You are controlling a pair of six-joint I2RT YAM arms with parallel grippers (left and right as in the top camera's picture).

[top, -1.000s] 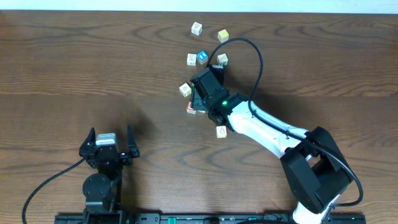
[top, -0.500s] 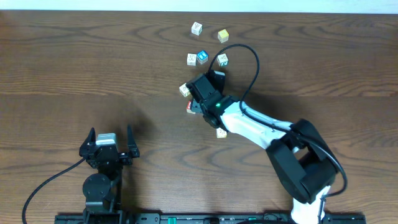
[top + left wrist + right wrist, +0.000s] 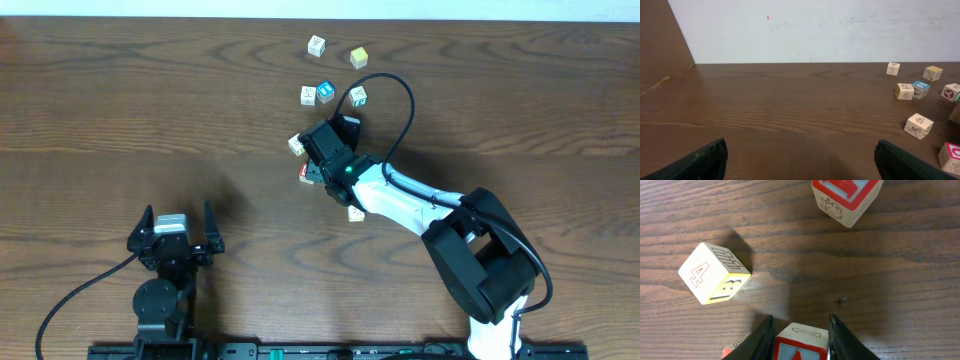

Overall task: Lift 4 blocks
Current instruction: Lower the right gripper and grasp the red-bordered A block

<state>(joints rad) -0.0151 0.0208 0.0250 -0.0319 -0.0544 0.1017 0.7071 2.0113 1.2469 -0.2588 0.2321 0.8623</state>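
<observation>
**Right end effector closes on a red-faced block**
Within the last second the right end effector point(image 3: 801, 330) has narrowed from a wide spread, and its fingers are now closing on both sides of the red-faced block point(image 3: 801, 349). The block appears to sit on the bench point(image 3: 900, 290), near a pale cube marked 4 point(image 3: 714, 279). The grip is not yet made and nothing is raised. The left end effector point(image 3: 800, 162) rests wide open and empty, well apart.

Overhead camera looks straight down on the whole table point(image 3: 120, 100); left wrist camera sits low by the near edge, facing the far wall; right wrist camera hangs close above a red block point(image 3: 801, 346); all share the scattered blocks point(image 3: 918, 125).
</observation>
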